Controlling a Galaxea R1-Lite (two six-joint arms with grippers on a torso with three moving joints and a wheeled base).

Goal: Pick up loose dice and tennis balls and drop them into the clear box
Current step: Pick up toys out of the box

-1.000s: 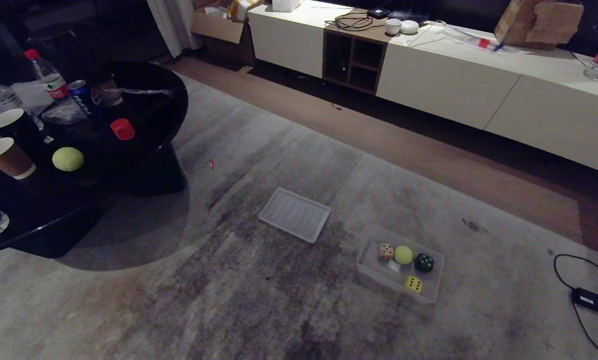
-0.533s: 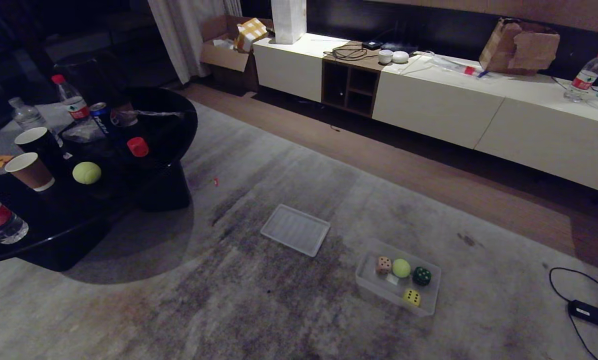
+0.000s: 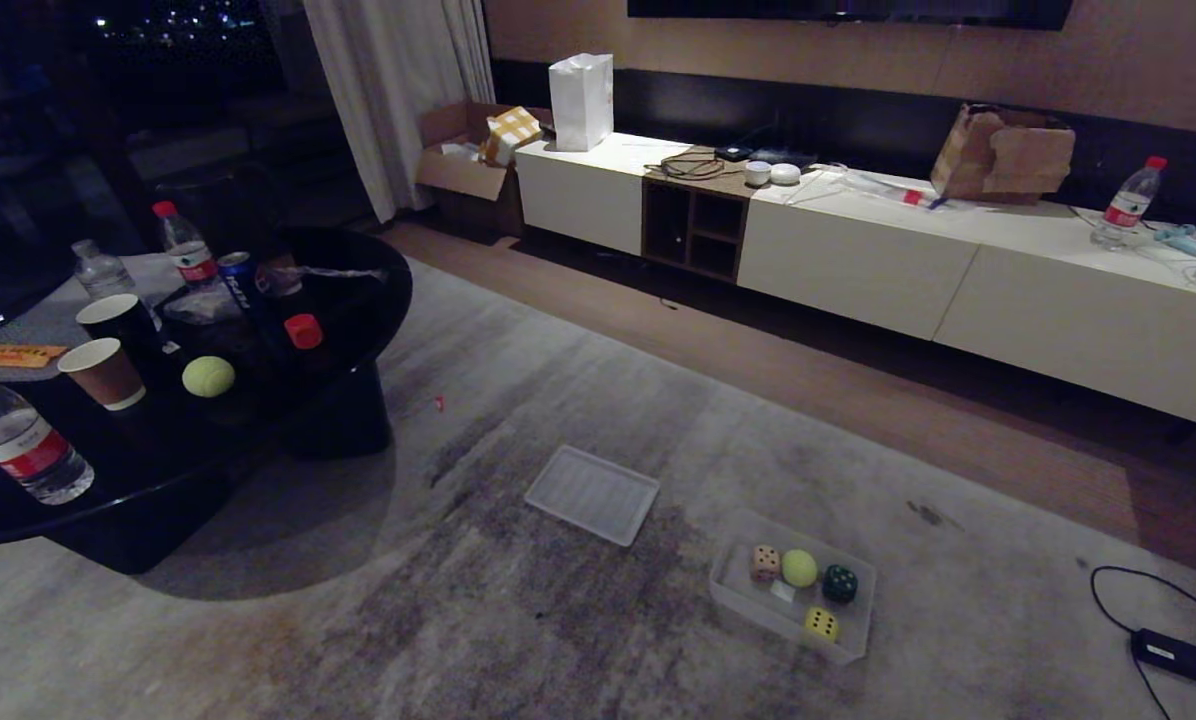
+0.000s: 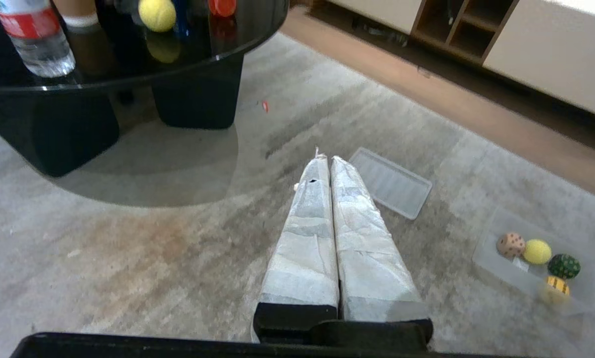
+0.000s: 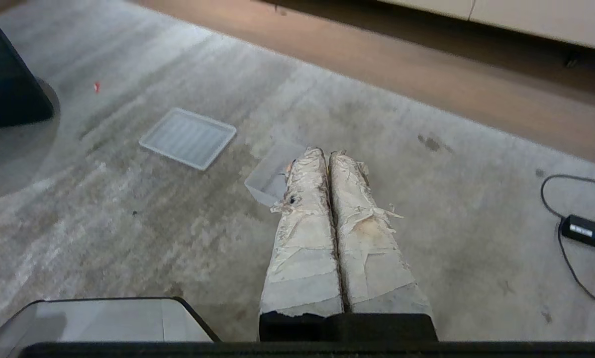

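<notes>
**Two items still loose on the table; both grippers empty**

On the glossy black round table [image 3: 358,290] at far left, a yellow-green fuzzy tennis ball [image 3: 208,376] sits just beside a brown paper cup [image 3: 105,372], and a red cap [image 3: 303,331] stands near a blue drink can [image 3: 237,280]. A careless reach may topple the cup or set the ball rolling off the slick top.

The left gripper [image 4: 326,161] and right gripper [image 5: 326,154] hang above the carpet, jaws pressed together, holding nothing.

The clear shallow plastic box [image 3: 733,595], near right, holds beige, dark green and yellow dice and one ball. The ribbed white panel [image 3: 592,494] beside it could be mistaken for the box.
</notes>
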